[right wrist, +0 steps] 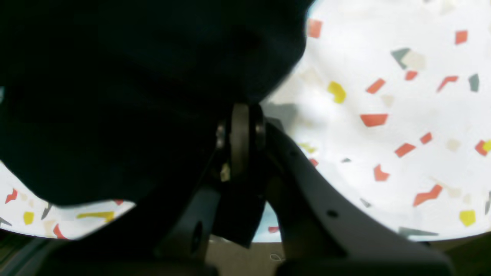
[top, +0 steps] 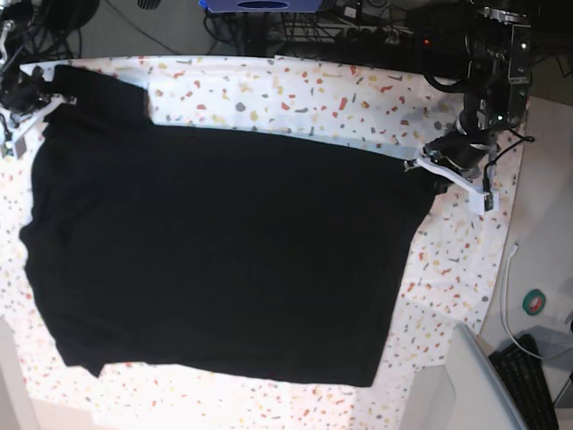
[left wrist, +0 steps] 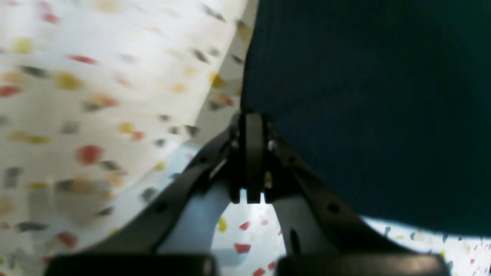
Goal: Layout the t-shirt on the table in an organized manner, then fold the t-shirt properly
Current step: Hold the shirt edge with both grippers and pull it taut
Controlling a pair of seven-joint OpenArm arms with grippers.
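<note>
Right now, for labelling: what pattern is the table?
White table with red, yellow, grey flecks; right wrist view.

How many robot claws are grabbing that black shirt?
2. The left gripper pinches the shirt at its right corner in the overhead view; the right gripper pinches its upper left corner.

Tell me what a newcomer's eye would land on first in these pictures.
The big black t-shirt spread over most of the confetti-flecked table dominates the base view. Next come the two arms at its far corners: the left gripper and the right gripper, each shut on the shirt's edge.
</note>
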